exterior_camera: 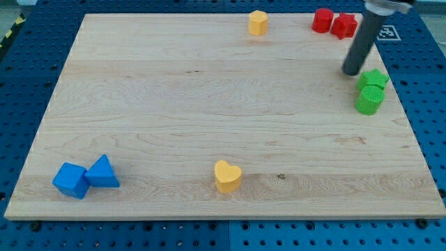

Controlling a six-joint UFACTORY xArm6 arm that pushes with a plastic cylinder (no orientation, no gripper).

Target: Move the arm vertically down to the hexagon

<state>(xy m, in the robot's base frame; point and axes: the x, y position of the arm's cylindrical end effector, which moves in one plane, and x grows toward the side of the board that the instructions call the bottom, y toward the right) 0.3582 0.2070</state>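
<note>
Hovering my tip [350, 71] just beside, seemingly, green star [369, 100].

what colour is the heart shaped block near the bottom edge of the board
Yellow. The heart block shows clearly in the camera view, near the view's bottom.

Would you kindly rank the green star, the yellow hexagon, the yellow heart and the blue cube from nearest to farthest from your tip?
Measured from my tip:
1. Green star, just to the view's right.
2. Yellow hexagon, top edge, leftward.
3. Yellow heart, bottom centre.
4. Blue cube, bottom-left corner.
</note>
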